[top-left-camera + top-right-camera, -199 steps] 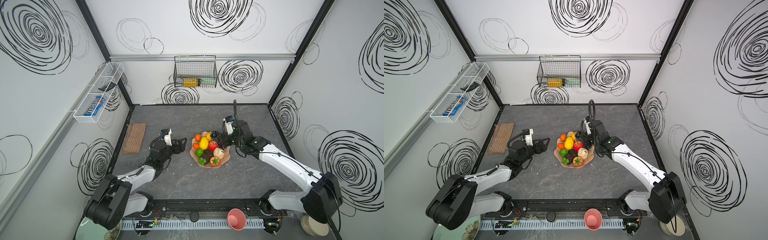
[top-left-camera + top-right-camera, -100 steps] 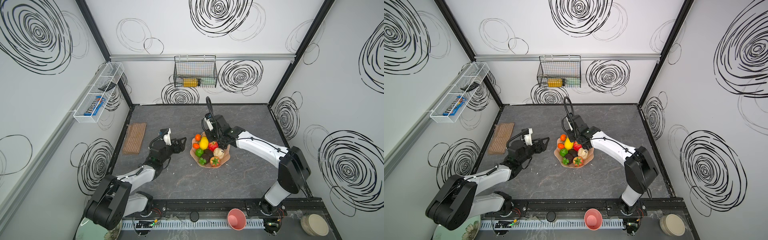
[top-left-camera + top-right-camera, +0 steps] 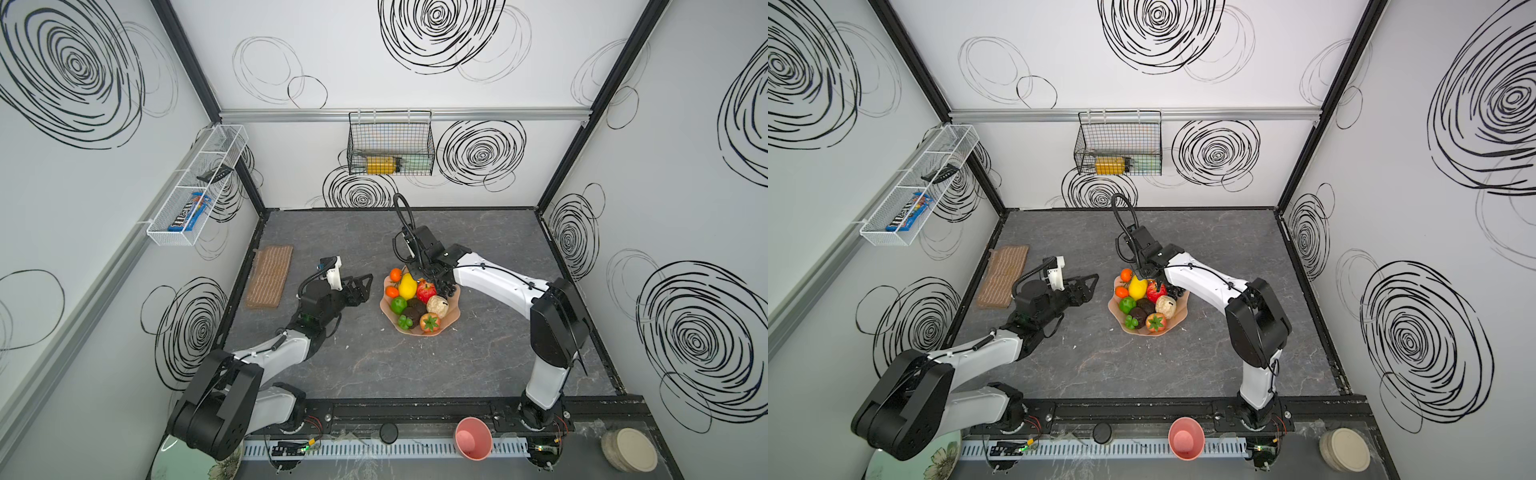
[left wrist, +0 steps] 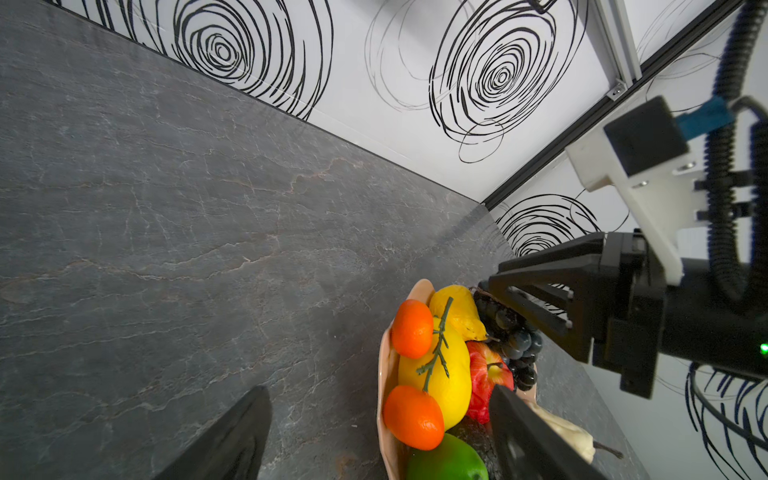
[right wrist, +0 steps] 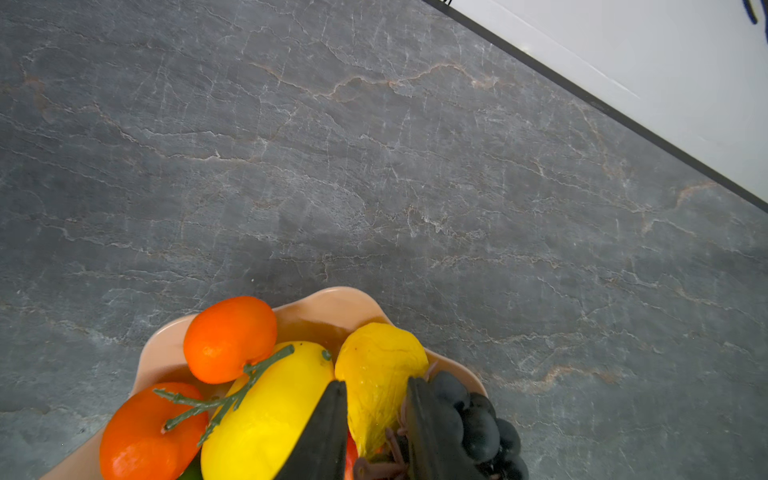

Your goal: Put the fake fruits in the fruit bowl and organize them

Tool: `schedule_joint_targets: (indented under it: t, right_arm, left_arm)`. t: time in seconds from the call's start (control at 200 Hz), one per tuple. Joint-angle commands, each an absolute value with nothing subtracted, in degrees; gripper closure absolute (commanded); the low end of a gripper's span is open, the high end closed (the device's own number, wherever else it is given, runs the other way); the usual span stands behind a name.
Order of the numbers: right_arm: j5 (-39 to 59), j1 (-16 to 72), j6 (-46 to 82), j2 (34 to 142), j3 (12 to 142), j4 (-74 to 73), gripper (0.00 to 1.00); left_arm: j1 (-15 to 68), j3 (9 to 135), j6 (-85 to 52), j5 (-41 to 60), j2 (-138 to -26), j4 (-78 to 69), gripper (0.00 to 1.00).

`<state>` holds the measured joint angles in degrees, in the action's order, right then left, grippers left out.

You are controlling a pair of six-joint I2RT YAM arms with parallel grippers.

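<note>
Small yellow plastic lemon (image 5: 380, 361) is found at the back rim of the shallow peach-pink scalloped fruit bowl (image 5: 324, 307), wedged between a larger glossy yellow lemon (image 5: 266, 415) and a black plastic grape bunch (image 5: 469, 415). All fruits in view are already inside the bowl, and none is seen loose on the grey stone-look worktop (image 5: 374, 166).

Handling, judged: the lemon is taken as light, hollow and stiff, with a smooth, slippery skin. A hold across its short middle is preferred, since a pinch on the tapered end could squirt it out. Neighbouring fruits are loosely piled and easily nudged.

The right gripper (image 5: 374, 382) is set over the small lemon with jaws partly drawn in, one finger on each side of it. Whether the lemon is actually pinched cannot be told.

The left gripper (image 3: 363, 286) is held spread and empty, well above the worktop just beside the bowl's left rim and touching nothing.
</note>
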<state>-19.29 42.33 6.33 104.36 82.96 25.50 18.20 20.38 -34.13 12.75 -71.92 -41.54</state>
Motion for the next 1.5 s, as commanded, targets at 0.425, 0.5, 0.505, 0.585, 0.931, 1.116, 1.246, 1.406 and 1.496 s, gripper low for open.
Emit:
schedule_joint_targets:
  t: [0.425, 0.5, 0.505, 0.585, 0.931, 1.116, 1.246, 1.406, 1.496]
  right_arm:
    - [-23.1, 43.8, 5.4, 102.7, 81.3, 27.7, 0.73]
    - [-23.3, 43.9, 5.4, 102.6, 81.3, 27.7, 0.73]
    - [-23.3, 43.9, 5.4, 102.6, 81.4, 27.7, 0.73]
    - [-23.4, 44.1, 5.3, 102.4, 81.4, 27.6, 0.70]
    - [-25.9, 45.3, 4.7, 103.5, 82.7, 29.2, 0.71]
    - [-27.0, 45.3, 4.9, 103.5, 82.3, 29.2, 0.77]
    - [-27.1, 45.4, 4.7, 103.4, 82.7, 29.4, 0.85]
    - [-25.9, 45.7, 4.6, 101.9, 83.1, 29.2, 1.00]
    - [-27.6, 46.3, 4.5, 101.4, 84.0, 30.8, 1.00]
  left_arm:
    - [17.4, 20.6, -34.7, 13.5, -71.6, -45.1, 0.14]
    - [17.3, 20.6, -34.8, 13.5, -71.8, -45.1, 0.14]
    - [17.3, 20.6, -34.8, 13.5, -71.7, -45.1, 0.14]
    - [17.3, 20.6, -34.8, 13.6, -71.7, -45.2, 0.14]
    - [17.2, 20.6, -34.9, 13.8, -71.8, -45.3, 0.14]
    - [17.1, 20.5, -35.0, 14.0, -71.9, -45.5, 0.14]
    - [16.9, 20.4, -35.2, 14.2, -72.0, -45.7, 0.14]
    - [16.8, 20.4, -35.2, 14.4, -72.0, -45.9, 0.14]
    - [16.8, 20.4, -35.2, 14.5, -72.1, -45.9, 0.14]
